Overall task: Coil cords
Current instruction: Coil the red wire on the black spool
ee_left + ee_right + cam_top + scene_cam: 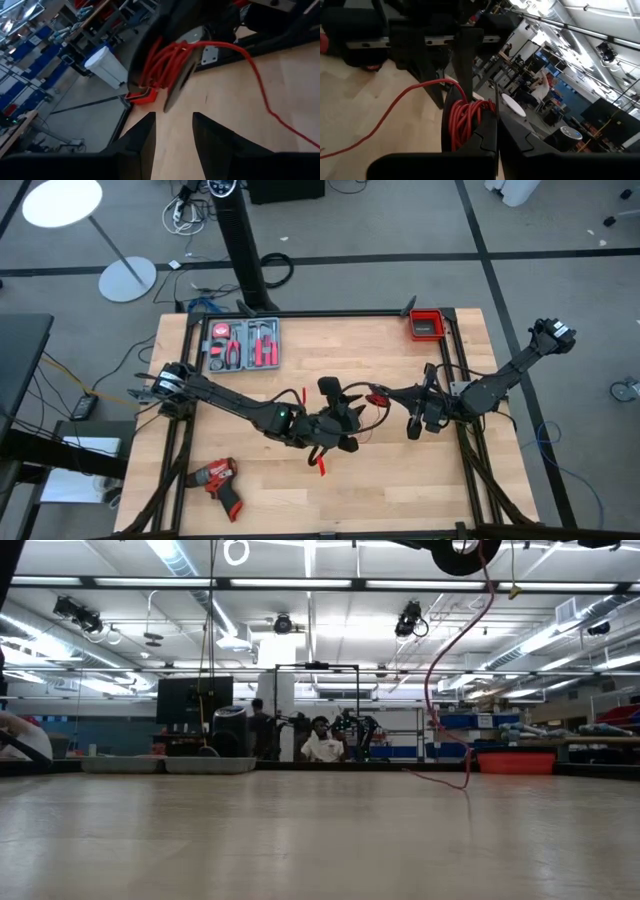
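The right gripper (496,117) hangs above mid-table, its fingers closed on a coiled bundle of the red wire (465,120). A loose strand trails from the bundle down to the wooden table (360,100). The left gripper (174,131) sits just beside it, fingers apart, holding nothing, facing the bundle.

Grey flooring (400,220) is surrounding the wooden table (400,490). A white pedestal table (62,202) is standing far left. Ceiling strip lights (440,584) are illuminating the workshop, where people (318,743) are sitting far off.
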You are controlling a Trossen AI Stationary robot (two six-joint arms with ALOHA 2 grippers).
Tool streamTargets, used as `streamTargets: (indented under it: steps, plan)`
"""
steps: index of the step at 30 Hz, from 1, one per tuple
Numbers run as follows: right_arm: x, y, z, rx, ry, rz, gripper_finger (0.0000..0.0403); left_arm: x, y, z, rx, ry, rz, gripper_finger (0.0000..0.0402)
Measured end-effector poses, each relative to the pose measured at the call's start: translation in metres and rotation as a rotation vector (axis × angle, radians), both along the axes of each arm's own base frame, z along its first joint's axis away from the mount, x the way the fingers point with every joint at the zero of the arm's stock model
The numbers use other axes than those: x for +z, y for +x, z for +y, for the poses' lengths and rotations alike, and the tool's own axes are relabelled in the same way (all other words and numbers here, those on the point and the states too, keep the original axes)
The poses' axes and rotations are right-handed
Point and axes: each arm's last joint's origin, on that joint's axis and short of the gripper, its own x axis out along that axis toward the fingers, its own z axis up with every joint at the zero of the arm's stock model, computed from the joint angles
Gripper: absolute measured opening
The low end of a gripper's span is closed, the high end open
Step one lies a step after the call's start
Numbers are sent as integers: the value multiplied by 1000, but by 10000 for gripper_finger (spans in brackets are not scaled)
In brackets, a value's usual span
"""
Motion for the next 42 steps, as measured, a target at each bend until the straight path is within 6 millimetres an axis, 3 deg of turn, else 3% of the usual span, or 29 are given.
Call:
streamTargets:
  steps: [18, 21, 25, 27, 42]
  plan:
    - [1, 1, 0, 58, 11, -11, 0, 10, 8, 6, -90, -30, -89, 127]
    - [1, 2, -1, 63, 21, -16, 0, 8, 11, 9, -104, -39, -91, 98]
    - [2, 2, -1, 63, 28, -24, 0, 4, 14, 10, -106, -40, -86, 19]
    - [2, 2, -1, 65, 27, -23, 2, 3, 14, 10, -103, -38, -84, 9]
    - [11, -6, 10, 158, 79, -98, 106, -3, 12, 13, 41, 34, -45, 0]
